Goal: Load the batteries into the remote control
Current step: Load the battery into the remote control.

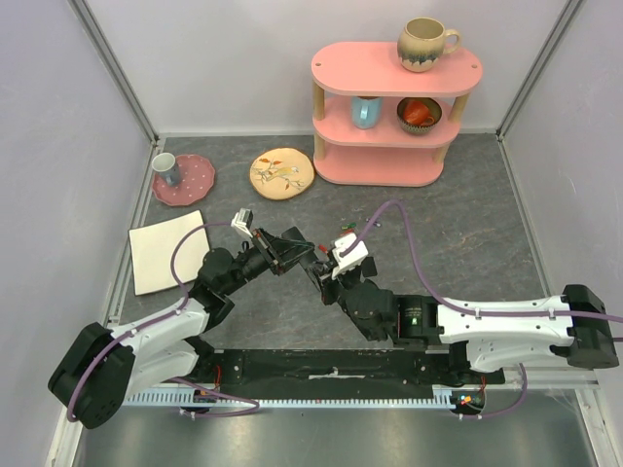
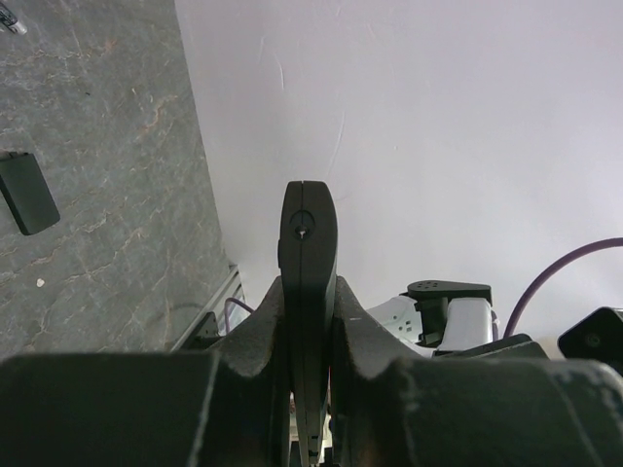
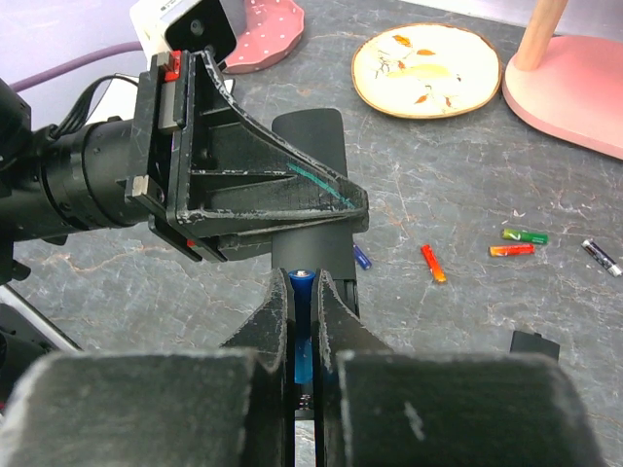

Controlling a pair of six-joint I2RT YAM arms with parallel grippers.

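The remote control (image 2: 308, 233), a slim black bar, stands edge-on between the fingers of my left gripper (image 2: 309, 288), which is shut on it. In the right wrist view the remote control (image 3: 310, 141) runs lengthwise, behind the left gripper's fingers (image 3: 263, 190). My right gripper (image 3: 303, 284) is shut on a blue battery (image 3: 302, 292), whose metal tip points at the remote's near end and is close to it. Loose batteries lie on the table to the right: a blue one (image 3: 362, 257), a red-orange one (image 3: 433, 263) and a green one (image 3: 526, 235). Both grippers meet mid-table (image 1: 310, 261).
A small short black piece (image 3: 534, 342) lies on the table, also seen from the left wrist (image 2: 27, 192). At the back stand a pink shelf (image 1: 389, 117) with mugs, a cream plate (image 1: 281, 173) and a pink plate (image 1: 185, 180) with a cup. A white cloth (image 1: 167, 251) lies at the left.
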